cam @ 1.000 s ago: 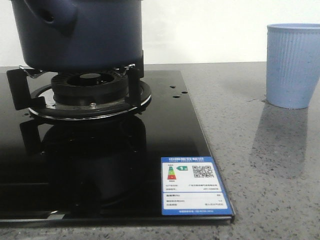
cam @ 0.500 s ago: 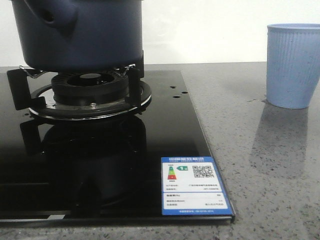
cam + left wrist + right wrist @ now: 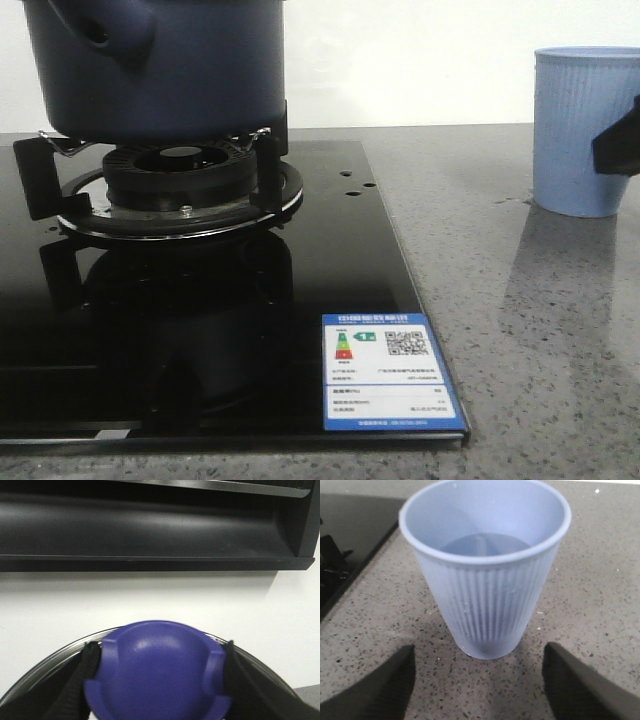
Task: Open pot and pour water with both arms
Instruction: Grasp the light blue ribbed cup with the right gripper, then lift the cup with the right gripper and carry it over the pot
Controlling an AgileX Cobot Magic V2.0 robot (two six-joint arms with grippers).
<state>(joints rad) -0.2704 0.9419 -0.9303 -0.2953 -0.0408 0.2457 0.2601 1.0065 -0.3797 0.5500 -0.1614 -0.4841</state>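
The pot (image 3: pixel 165 65) is dark navy blue. The cup (image 3: pixel 585 130) is light blue with fine vertical ribs. The stove top (image 3: pixel 200 320) is glossy black and has a blue and white label (image 3: pixel 390 372). The desk (image 3: pixel 540 330) is grey with dark speckles.

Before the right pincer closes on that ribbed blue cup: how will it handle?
The cup looks thin-walled, so it probably flexes under a hard squeeze. It seems to hold water, so it is likely heavier than it looks and could slosh. Tall with a narrower base, it may tip if nudged high; the ribs should aid grip.
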